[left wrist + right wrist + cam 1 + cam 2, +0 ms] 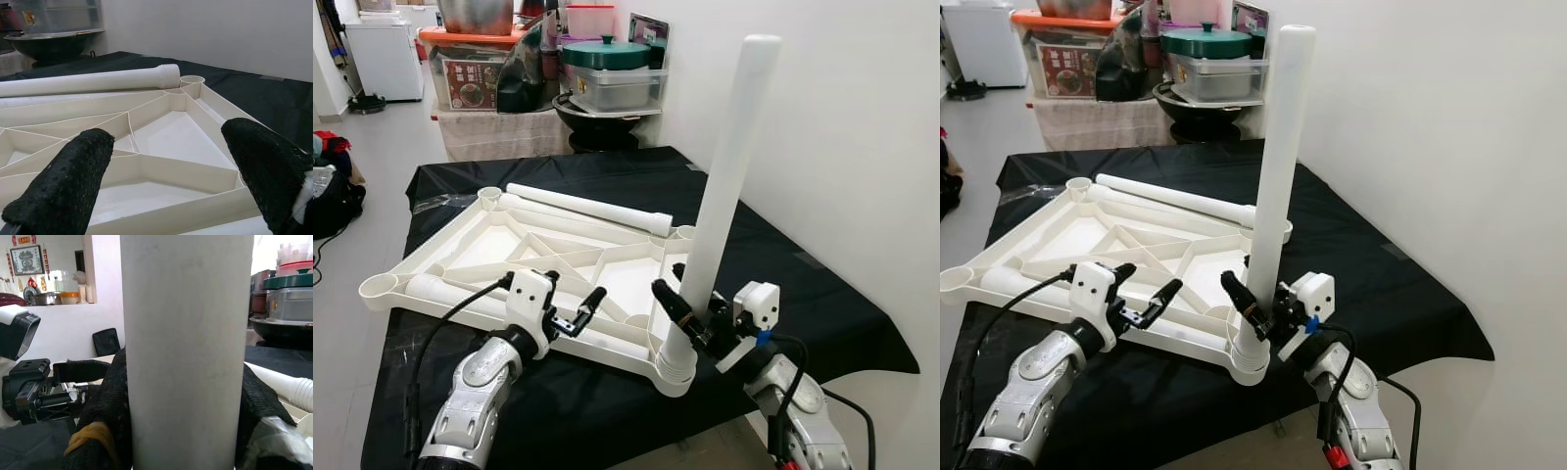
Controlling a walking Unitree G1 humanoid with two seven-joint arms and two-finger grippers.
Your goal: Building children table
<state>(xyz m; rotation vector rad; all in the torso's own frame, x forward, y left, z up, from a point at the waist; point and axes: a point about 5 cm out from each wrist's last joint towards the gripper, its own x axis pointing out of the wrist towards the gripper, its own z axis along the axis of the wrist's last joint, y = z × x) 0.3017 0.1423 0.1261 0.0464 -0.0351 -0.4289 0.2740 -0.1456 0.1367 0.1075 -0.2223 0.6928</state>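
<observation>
White plastic table leg point(724, 176) upright in corner socket | right gripper point(683, 294) pinching it (low) | left gripper point(570, 311) spread over upturned white ribbed tabletop point(558, 259) | three loose legs point(592, 209) lying on it

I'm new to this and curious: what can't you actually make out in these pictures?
- Whether the upright leg is threaded fully into its corner socket: the joint faces away.
- The near loose leg, partly behind the left gripper.
- Labels on the back shelf boxes: too small.
</observation>
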